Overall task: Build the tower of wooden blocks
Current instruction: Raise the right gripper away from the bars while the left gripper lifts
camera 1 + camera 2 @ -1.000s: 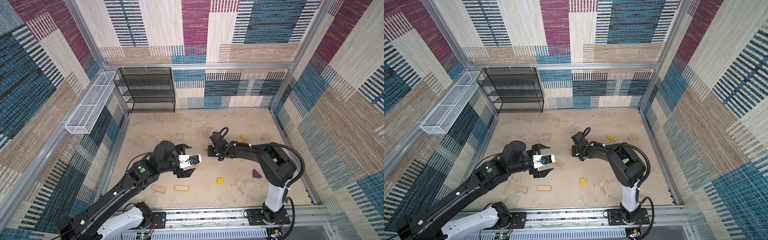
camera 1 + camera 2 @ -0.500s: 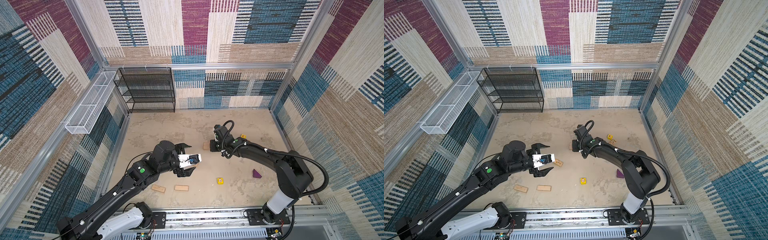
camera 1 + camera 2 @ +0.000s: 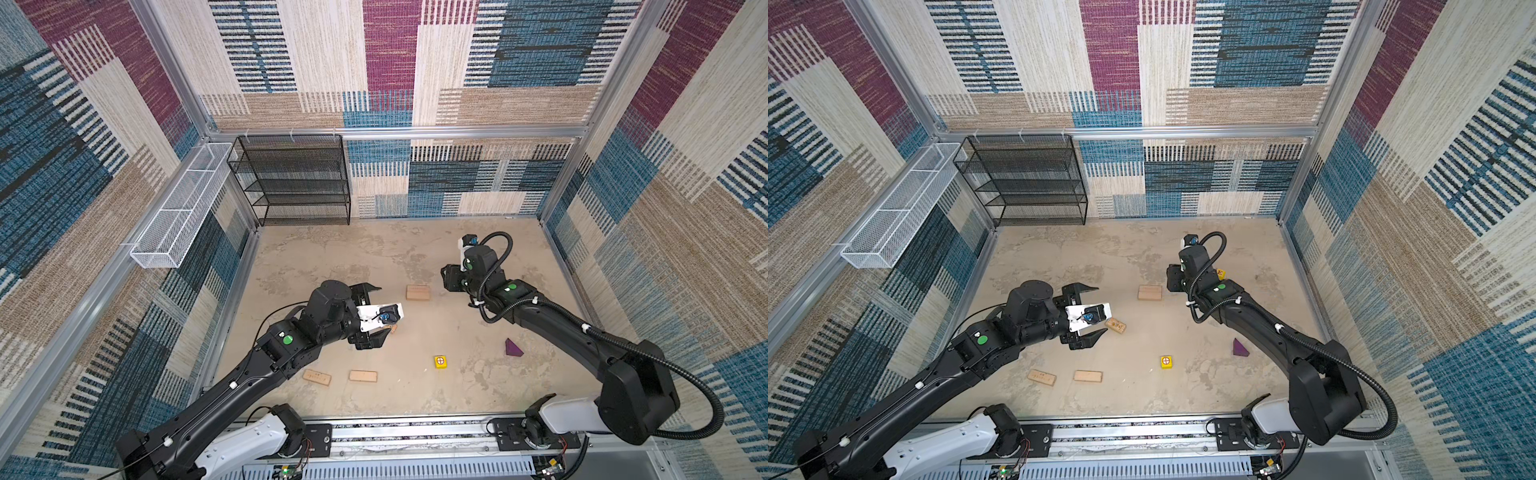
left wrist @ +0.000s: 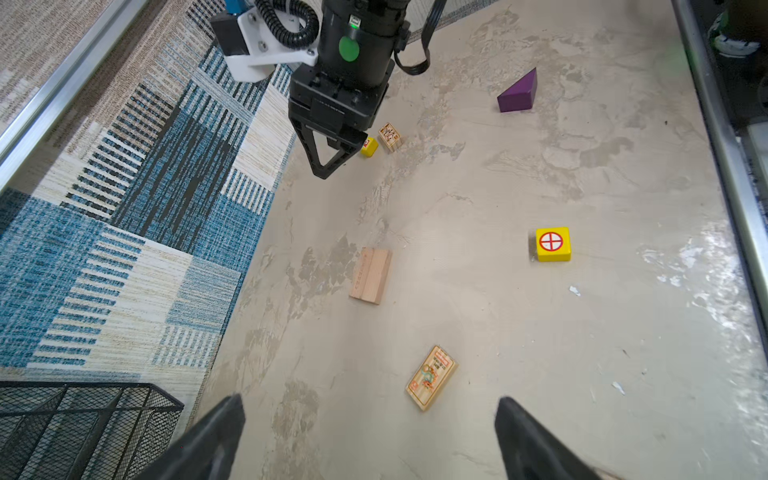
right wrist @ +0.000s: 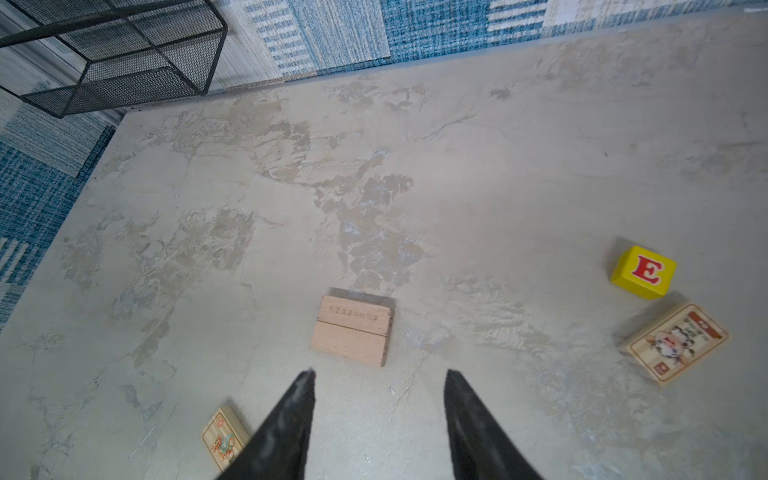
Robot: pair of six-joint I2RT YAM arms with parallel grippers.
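Observation:
Two plain tan planks [image 3: 418, 292] [image 3: 1150, 292] lie side by side, touching, mid-floor. My right gripper [image 3: 444, 286] [image 5: 380, 376] hangs just right of them, open and empty; its wrist view shows the pair [image 5: 353, 330] just ahead of its fingertips. My left gripper [image 3: 1100, 309] [image 4: 369, 405] is wide open and empty above a printed plank [image 3: 1115, 325] [image 4: 431, 377]. Two more planks [image 3: 317, 377] [image 3: 363, 376] lie near the front. One yellow cube [image 3: 441, 361] sits front centre and the purple wedge [image 3: 513, 348] is to its right. An "E" cube [image 5: 643, 272] and another printed plank [image 5: 675, 343] lie beside my right arm.
A black mesh shelf [image 3: 295, 178] stands at the back left corner. A white wire basket [image 3: 183, 208] hangs on the left wall. Patterned walls close in the floor on three sides, and a metal rail [image 3: 415, 432] carrying both arm bases runs along the front.
My right gripper was shut at the plank pair; it has opened and drawn back a little to the right, leaving the planks on the floor. The left arm has not moved.

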